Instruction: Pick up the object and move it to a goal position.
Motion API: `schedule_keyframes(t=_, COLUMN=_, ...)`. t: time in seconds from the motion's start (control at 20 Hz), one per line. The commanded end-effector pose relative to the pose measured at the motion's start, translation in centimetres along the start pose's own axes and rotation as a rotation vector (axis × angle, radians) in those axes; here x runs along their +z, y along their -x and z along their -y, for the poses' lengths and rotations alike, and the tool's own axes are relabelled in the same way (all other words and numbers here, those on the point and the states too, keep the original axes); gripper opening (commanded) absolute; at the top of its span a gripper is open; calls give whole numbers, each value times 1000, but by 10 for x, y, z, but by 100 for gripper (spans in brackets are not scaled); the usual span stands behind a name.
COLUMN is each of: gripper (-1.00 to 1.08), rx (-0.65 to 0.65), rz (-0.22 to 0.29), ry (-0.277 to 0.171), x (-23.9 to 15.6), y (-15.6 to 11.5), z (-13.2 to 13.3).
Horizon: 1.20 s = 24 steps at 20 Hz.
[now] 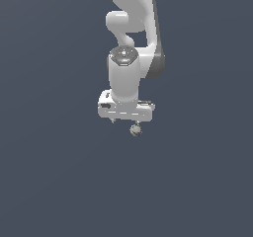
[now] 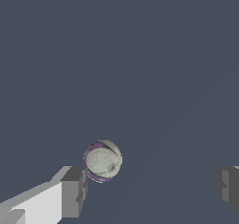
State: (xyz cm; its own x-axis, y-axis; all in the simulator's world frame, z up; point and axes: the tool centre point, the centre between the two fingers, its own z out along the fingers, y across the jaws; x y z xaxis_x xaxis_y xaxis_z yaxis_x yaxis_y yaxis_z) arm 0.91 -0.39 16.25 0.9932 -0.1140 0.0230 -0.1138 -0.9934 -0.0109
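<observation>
The object [image 1: 135, 129] is a tiny pale grey-white ball with faint reddish-purple marks, lying just under the gripper hand in the exterior view. In the wrist view the ball [image 2: 102, 160] lies close beside one grey fingertip [image 2: 73, 192], while the other fingertip [image 2: 228, 186] is far off on the opposite side. My gripper [image 1: 124, 122] [image 2: 150, 190] is open wide, with the jaws apart and nothing clamped between them. Whether the near finger touches the ball cannot be told.
The white arm [image 1: 133, 14] rises straight above the hand, with a flat grey disc with red specks [image 1: 123, 55] on its wrist joint. A plain dark blue-grey surface [image 1: 49, 181] fills everything around.
</observation>
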Motion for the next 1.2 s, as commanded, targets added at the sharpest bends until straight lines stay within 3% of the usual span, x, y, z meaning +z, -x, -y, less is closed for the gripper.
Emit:
schedule_keyframes(t=0.0, gripper=100, rx=41, rz=2, ry=0, x=5, y=2, z=4)
schedule_keyframes(t=1.15, gripper=100, rx=549, rz=18, ry=12, x=64, y=36, z=43)
